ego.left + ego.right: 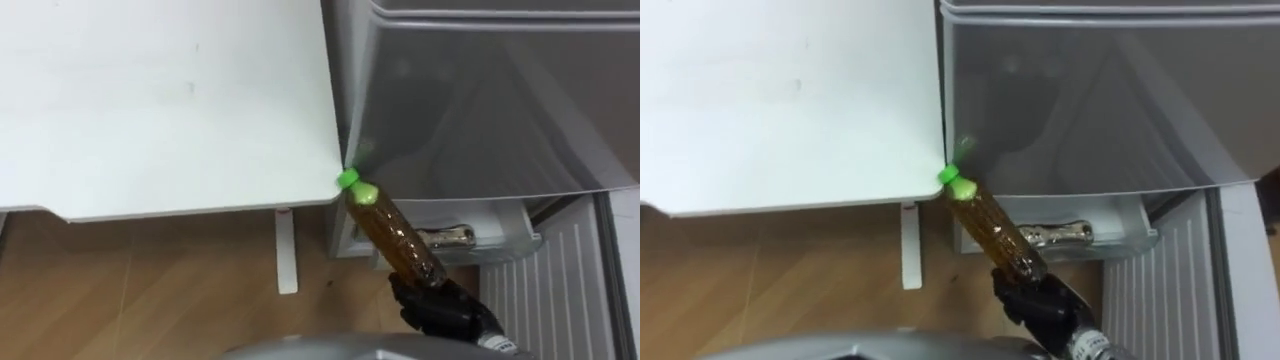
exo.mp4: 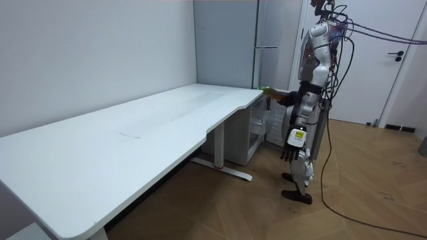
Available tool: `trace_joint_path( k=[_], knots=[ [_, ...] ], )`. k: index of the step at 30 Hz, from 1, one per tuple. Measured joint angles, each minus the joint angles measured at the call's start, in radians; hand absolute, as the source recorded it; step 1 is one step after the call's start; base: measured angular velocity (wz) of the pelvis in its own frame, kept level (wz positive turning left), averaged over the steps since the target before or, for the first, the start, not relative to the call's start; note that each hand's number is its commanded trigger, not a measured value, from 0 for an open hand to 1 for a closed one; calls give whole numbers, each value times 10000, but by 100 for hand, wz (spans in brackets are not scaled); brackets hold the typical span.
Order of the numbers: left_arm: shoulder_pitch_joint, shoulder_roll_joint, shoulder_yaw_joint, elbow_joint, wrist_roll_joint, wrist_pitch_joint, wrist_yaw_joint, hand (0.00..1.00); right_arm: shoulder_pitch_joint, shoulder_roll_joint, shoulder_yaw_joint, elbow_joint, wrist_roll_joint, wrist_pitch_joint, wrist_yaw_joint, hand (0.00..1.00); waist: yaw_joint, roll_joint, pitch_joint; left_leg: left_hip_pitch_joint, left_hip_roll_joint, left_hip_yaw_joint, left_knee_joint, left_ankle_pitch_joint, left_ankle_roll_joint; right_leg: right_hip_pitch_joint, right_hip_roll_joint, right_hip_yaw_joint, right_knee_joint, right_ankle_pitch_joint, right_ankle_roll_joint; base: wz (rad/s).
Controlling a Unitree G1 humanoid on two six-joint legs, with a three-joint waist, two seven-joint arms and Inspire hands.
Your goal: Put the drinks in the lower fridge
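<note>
Before the tall, glossy grey fridge (image 1: 480, 100), beside the smooth white worktop (image 1: 160, 100), the lower compartment stands open. Its pale plastic drawer (image 1: 505, 228) holds a clear bottle (image 1: 447, 237) lying flat. Step in hand: carrying a drink in. A slim, ribbed amber plastic bottle (image 1: 395, 235) is clasped at its base by the right hand (image 1: 445, 308), with its green cap (image 1: 347, 179) just beside the worktop's corner. The next move likely calls for lowering it towards the drawer. The left hand (image 2: 288, 155) hangs alongside, open.
</note>
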Motion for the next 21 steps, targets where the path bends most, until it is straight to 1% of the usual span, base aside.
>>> trace_joint_path(
  k=[1, 3, 4, 5, 6, 7, 8, 11, 12, 13, 15, 17, 19, 21],
  knots=[
    [-14, -2, 0, 3, 0, 0, -40, 0, 25, 2, -17, 0, 9, -1, -41, 100, -34, -31, 9, -5, 1, 13, -10, 0, -1, -40, 5, 10, 7, 0, 0, -14],
    [-183, -2, -2, 27, 66, -1, -200, 0, 76, 15, -77, -2, 12, -75, -143, 100, -284, -37, 5, -47, 11, 132, -32, -2, -5, -123, 21, 79, 29, 4, -7, -11],
    [-228, -2, -2, 43, 148, -3, -227, 0, 77, 33, -126, -4, 12, -102, -142, 100, -335, -43, 4, -45, 11, 148, -30, -2, -5, -128, 22, 107, 31, 4, -7, -12],
    [-310, -2, -3, 63, 315, -17, -277, 0, 79, 59, -273, -25, 12, -136, -146, 100, -370, -68, 22, -1, 15, 264, -34, -3, -5, -136, 37, 203, 54, 4, -6, -24],
    [-395, 4, -11, 45, 473, -20, -344, 0, 75, 54, -338, -26, -14, -288, -237, 100, -426, -59, 16, 18, 20, 393, -41, -5, -6, -266, 55, 334, 144, 4, -6, -29],
    [-436, 6, -13, 29, 491, -22, -360, 0, 40, 61, -387, -34, -76, -329, -291, 100, -467, -59, 16, 17, 22, 450, -54, -6, -7, -295, 61, 390, 184, 4, -7, -33],
    [-481, 2, -12, 24, 690, -36, -391, 0, -108, 72, -476, -61, -339, -365, -393, 100, -533, -49, 9, 14, 22, 535, -81, -7, -6, -407, 88, 545, 249, 4, -6, -35],
    [-604, 2, -31, 11, 988, -53, -530, 0, -258, 227, -927, -292, -796, -446, -877, 100, -712, -40, 8, -5, 22, 754, -84, -19, 1, -602, 126, 769, 424, 5, -7, -28],
    [-611, 2, -87, 7, 1056, -114, -564, 0, -360, 236, -1008, -386, -908, -482, -1099, 100, -766, -36, 8, -6, 23, 816, -82, -42, -2, -688, 155, 856, 514, 7, -9, -22],
    [-620, 0, -114, 7, 1055, -121, -560, 0, -359, 238, -1047, -483, -960, -496, -1198, 100, -810, -59, 17, -15, 23, 820, -82, -44, 0, -707, 155, 852, 536, 7, -9, -16],
    [-690, -7, -192, 12, 1109, -216, -560, 0, -363, 260, -1098, -618, -1118, -699, -1580, 100, -834, -48, 7, -102, 19, 819, -65, -50, 8, -749, 155, 866, 580, 14, -18, -2],
    [-654, -7, -190, 17, 1118, -237, -556, 0, -357, 280, -1095, -616, -1131, -726, -1837, 100, -825, -66, 15, -104, 22, 805, -64, -50, 7, -767, 157, 863, 587, 14, -19, 0],
    [-590, -7, -190, 14, 1119, -241, -556, 0, -366, 281, -1096, -629, -1123, -753, -2026, 100, -822, -40, 6, -120, 23, 796, -64, -50, 7, -800, 157, 861, 553, 14, -19, 0],
    [-544, -6, -191, 11, 1137, -241, -557, 0, -542, 304, -1097, -531, -1067, -759, -2287, 100, -818, -55, 8, -131, 22, 792, -68, -50, 6, -743, 154, 825, 511, 15, -18, 0]
  ],
)
